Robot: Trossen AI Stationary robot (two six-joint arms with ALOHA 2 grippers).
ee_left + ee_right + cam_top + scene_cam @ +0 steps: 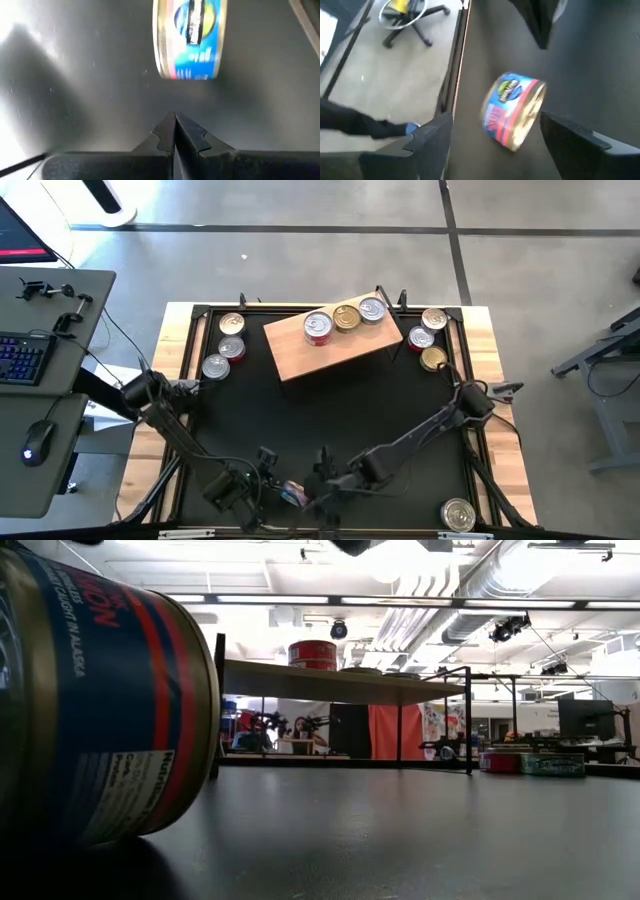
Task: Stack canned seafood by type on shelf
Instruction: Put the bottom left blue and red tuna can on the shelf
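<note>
Right gripper low at the table's near edge, about 6 o'clock in the overhead view, fingers spread wide with nothing clamped; between them, apart from both, a blue-and-red labelled can tipped on its side on the black mat, gold lid facing sideways. Left gripper just beside at about 7 o'clock, fingertips pressed together and empty, pointing at the same can from a short way off. Same can filling the level view's left side, lying on its curved wall.

Farther out, at 12 o'clock, the shelf lying slightly skewed on the mat, with three cans in a row along its far edge: red-sided can, gold-lidded can, silver-lidded can, each touching or nearly touching its neighbour. At about 10 o'clock, beside the shelf's left end, a cluster of three cans upright on the mat. At about 2 o'clock, off the shelf's right end, another three cans, one of them gold-topped. At about 5 o'clock, a lone silver-lidded can on the black mat, by its near right corner.
</note>
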